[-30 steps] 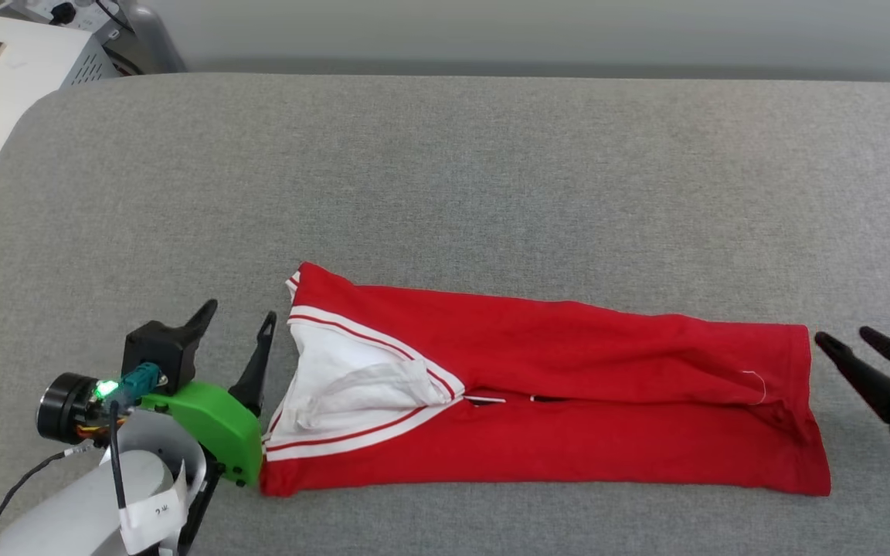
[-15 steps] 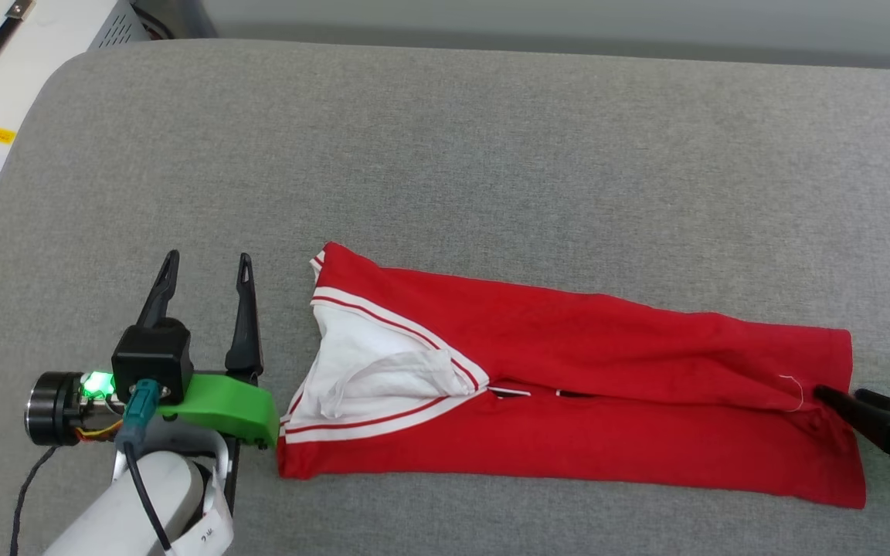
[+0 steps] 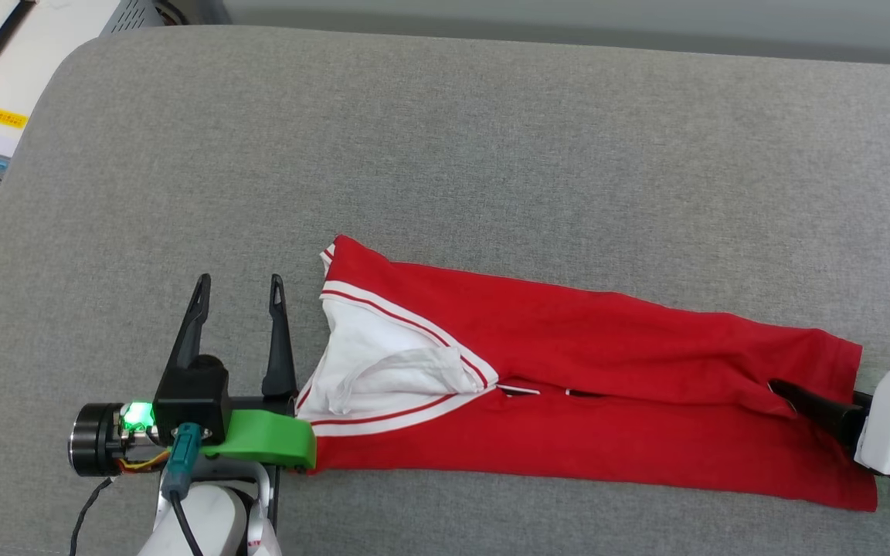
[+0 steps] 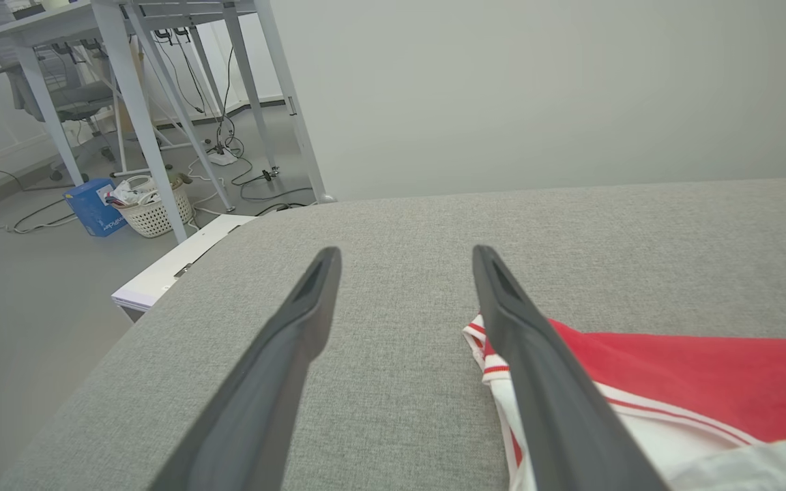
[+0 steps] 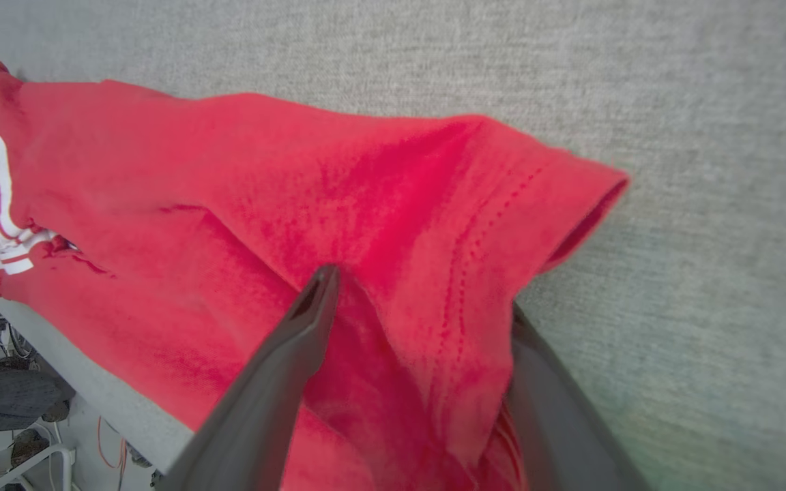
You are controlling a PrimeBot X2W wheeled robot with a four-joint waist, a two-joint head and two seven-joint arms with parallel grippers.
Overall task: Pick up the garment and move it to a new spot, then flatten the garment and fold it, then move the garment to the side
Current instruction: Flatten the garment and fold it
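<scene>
Tabletop (image 3: 445,139), grey and padded, carries the garment (image 3: 584,371), a red jersey lying near the front edge as a long strip doubled lengthwise, white sleeve (image 3: 383,363) at its left end; judged from that, folding is in hand, with the crosswise fold not yet made; the left gripper (image 3: 239,279) hovers spread wide and empty just beside the sleeve end; the right gripper (image 5: 420,290) stands equally wide, fingers straddling the hem (image 5: 502,198), nothing clamped; next, the right one probably needs to close on its end so that the strip can be drawn to the right.
</scene>
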